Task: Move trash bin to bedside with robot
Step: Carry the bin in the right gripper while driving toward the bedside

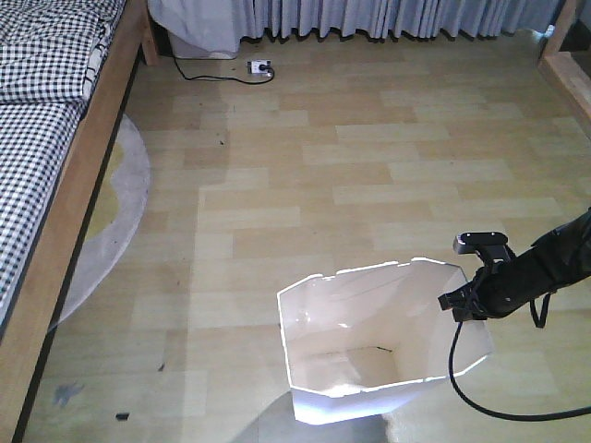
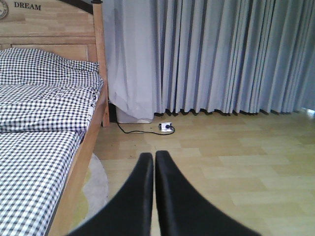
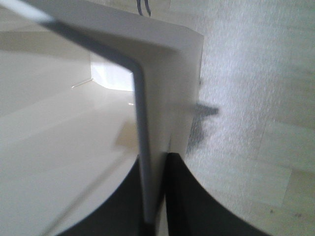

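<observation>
A light wood-plank floor fills the room, bounded at its far edge by grey pleated curtains and at its left edge by the bed. At the end of the slim black right arm, the jaws are clenched on the thin right wall of the white, tapering plastic trash bin. In the right wrist view the rim is seen pinched, with the outer finger against the outside of the wall. The left jaws are pressed together on nothing, their two black fingers touching.

The bin stands upright on the floor by its near edge, well apart from the light-brown wooden bed frame and its black-and-white checked bedding. A pale round rug lies partly under the frame. A white power strip rests by the far edge.

The step in hand is judged to be the transfer of the gripped bin toward the floor's left edge. The pinch should be kept firm, since so thin a wall is likely to flex or slip. The bin should be held upright and moved slowly. The rug's border could catch the base, so it should be crossed with care. The hanging black cable should be kept clear of the bin.
</observation>
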Available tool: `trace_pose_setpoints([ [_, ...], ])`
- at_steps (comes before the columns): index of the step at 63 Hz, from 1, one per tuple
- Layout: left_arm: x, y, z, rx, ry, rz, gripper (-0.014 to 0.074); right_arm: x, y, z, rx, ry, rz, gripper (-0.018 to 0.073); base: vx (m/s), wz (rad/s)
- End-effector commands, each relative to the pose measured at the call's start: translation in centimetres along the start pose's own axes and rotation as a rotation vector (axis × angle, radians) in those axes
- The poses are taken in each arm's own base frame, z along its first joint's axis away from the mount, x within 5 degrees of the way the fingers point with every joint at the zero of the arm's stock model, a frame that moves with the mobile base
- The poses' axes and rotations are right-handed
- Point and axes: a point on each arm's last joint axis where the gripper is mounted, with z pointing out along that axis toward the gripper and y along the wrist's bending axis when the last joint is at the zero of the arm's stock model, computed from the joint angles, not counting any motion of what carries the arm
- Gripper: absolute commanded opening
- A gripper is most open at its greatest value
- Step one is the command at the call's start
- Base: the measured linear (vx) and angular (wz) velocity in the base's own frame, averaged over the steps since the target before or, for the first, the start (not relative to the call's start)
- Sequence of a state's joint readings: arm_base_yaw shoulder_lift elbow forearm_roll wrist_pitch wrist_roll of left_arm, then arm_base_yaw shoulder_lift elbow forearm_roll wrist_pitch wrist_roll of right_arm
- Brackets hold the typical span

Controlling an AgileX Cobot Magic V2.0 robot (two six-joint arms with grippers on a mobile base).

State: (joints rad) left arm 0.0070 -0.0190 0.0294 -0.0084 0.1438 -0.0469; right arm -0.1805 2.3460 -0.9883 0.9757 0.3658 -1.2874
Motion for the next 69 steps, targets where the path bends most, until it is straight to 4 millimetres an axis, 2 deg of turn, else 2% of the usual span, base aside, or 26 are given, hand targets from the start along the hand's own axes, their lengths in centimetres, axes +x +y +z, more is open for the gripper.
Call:
trace_pose_setpoints([
  [1,0.24,0.00,0.08,0.007,-0.052,-0.017,-0.0006,-1.70,1.11,-2.62,-0.093,-0.069,0.018,-0.0006,0.41,0.04],
  [69,0.24,0.00,0.08,0.007,-0.052,-0.017,-0.0006,-1.70,1.12,-2.62,-0.094,-0.068,0.017,-0.0006,0.39,0.03],
])
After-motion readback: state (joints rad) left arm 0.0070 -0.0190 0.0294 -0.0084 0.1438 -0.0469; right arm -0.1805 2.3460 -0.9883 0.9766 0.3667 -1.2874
